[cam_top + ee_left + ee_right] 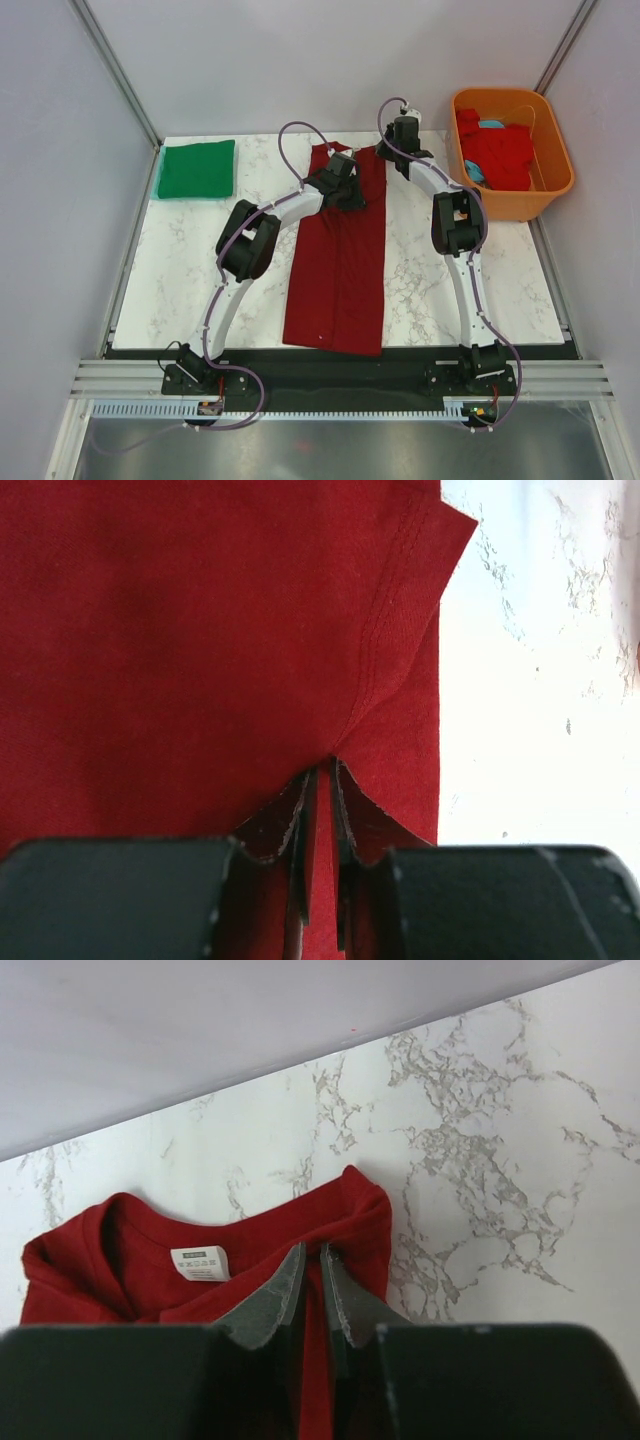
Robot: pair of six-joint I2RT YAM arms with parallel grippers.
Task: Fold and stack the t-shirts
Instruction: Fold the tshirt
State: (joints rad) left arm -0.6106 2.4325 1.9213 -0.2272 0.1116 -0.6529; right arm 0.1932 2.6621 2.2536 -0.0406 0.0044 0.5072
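A fold of the dark maroon t-shirt is pinched between the narrow-set fingers of the left gripper. A stitched sleeve hem is seen just beyond them, and the marble table off to their right. The right gripper is likewise closed narrowly on the shirt's cloth, with the collar and its white label just left of its fingertips. The folded green t-shirt is laid well apart from both.
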